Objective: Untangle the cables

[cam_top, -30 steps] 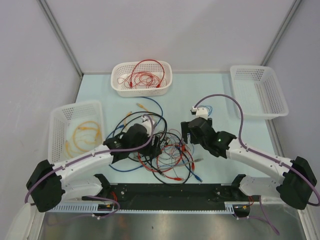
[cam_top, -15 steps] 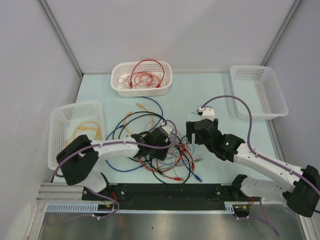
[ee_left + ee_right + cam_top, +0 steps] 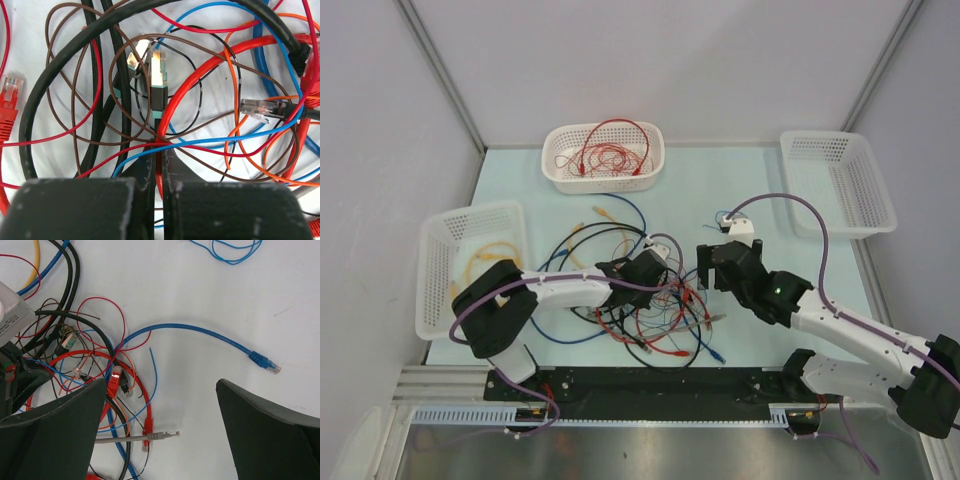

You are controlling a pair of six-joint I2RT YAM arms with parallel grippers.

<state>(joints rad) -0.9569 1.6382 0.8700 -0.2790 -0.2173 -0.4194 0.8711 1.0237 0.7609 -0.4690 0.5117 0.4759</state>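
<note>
The cables (image 3: pixel 655 310) lie in a tangled pile of red, blue, black, brown and orange wires at the table's middle front. My left gripper (image 3: pixel 646 274) is down in the pile. In the left wrist view the left gripper (image 3: pixel 160 150) is shut on a thick red cable (image 3: pixel 210 65), which runs between the jaws, with a thick black cable (image 3: pixel 60 65) looping beside it. My right gripper (image 3: pixel 706 268) hovers at the pile's right edge. It stands open (image 3: pixel 162 390) over bare table, with a grey plug (image 3: pixel 162 436) and a blue cable (image 3: pixel 200 330) below it.
A white basket (image 3: pixel 552 160) holding red wires stands at the back. A basket (image 3: pixel 440 240) with yellow cables is at the left, and another basket (image 3: pixel 838 182) is at the right. A small loose blue wire (image 3: pixel 728 215) lies beside the right wrist.
My left arm reached right into the pile and its gripper closed on the thick red cable. The right gripper drifted slightly right and stayed open.
</note>
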